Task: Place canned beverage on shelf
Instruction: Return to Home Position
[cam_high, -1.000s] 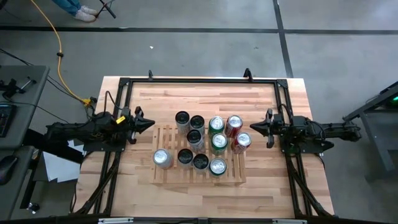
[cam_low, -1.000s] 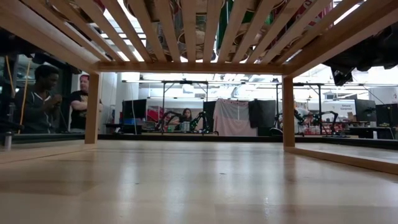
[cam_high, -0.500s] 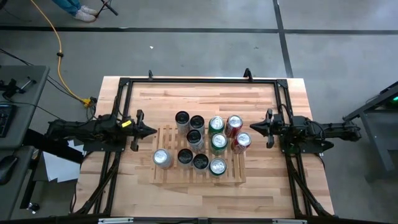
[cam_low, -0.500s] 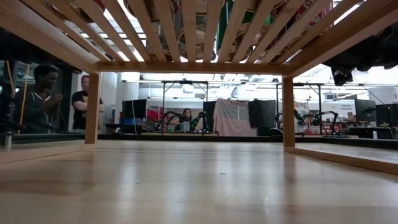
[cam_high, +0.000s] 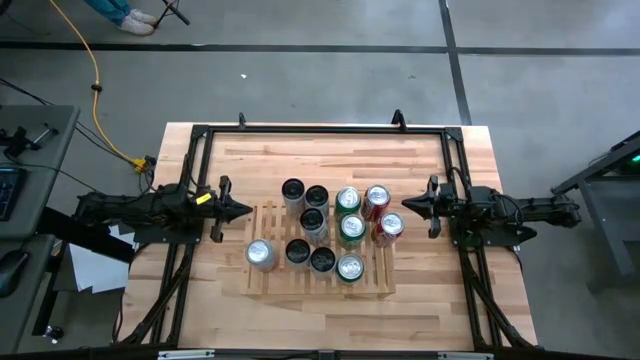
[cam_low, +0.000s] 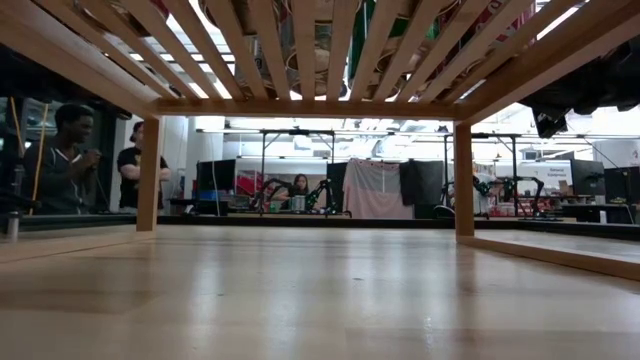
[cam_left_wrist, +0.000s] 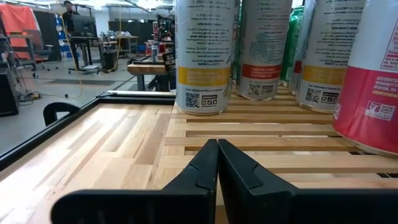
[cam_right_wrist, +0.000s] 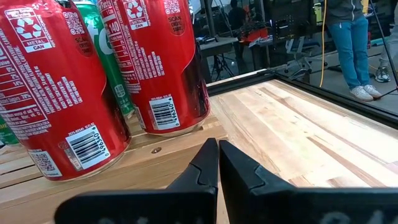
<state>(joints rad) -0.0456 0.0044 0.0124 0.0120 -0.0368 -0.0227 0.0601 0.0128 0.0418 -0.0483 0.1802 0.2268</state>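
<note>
High view: colourful upright metal beverage cans (cam_high: 351, 228) are standing on the flat light-wood slatted shelf (cam_high: 272, 283); the dark left gripper (cam_high: 243, 210) is being held just left of it, fingers pressed together; the dark right gripper (cam_high: 408, 207), just right, likewise closed, empty.
</note>
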